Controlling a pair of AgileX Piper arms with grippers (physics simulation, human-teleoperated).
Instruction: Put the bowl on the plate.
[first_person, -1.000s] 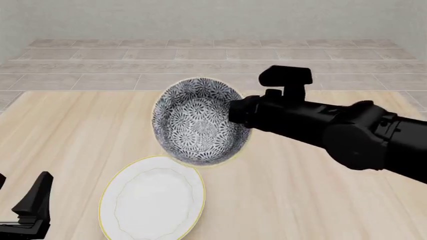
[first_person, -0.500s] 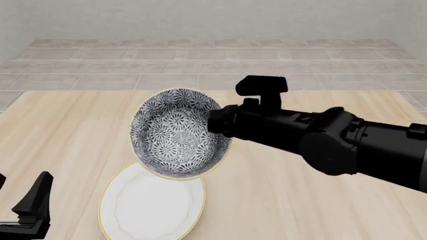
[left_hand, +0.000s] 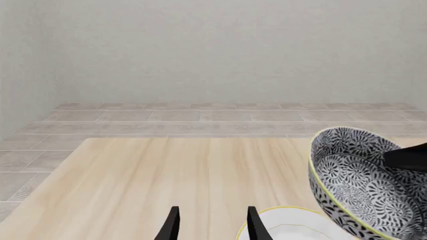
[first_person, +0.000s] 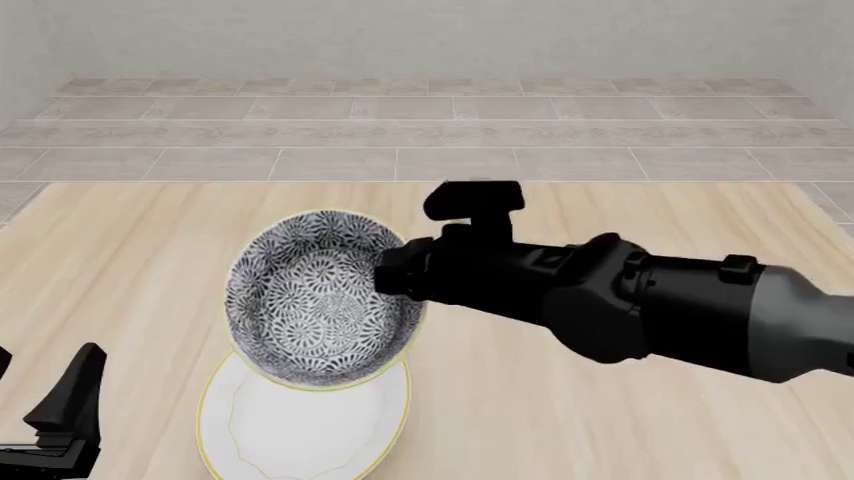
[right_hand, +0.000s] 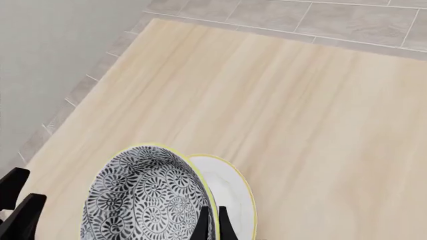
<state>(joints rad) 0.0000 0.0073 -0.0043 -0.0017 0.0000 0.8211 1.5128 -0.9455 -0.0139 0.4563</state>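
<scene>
The patterned bowl (first_person: 314, 300) hangs tilted above the table, its opening turned toward the front camera. It overlaps the far part of the white plate (first_person: 300, 432). My right gripper (first_person: 395, 272) is shut on the bowl's right rim; in the right wrist view its fingers (right_hand: 201, 226) pinch the rim of the bowl (right_hand: 143, 200), with the plate (right_hand: 232, 190) just beyond. My left gripper (first_person: 74, 400) rests at the near left corner. It is open in the left wrist view (left_hand: 212, 227), with nothing between its fingers, beside the plate (left_hand: 287, 227) and the bowl (left_hand: 360, 185).
The light wooden table (first_person: 641, 420) ends at a far edge, with grey tiled floor (first_person: 427, 130) and a pale wall behind. The right arm's thick black body (first_person: 627, 305) stretches across the table's right half. The left gripper (right_hand: 17, 200) also shows in the right wrist view.
The right arm has carried the bowl leftward and nearer, from beyond the plate to over the plate's far part. The left gripper has stayed still.
</scene>
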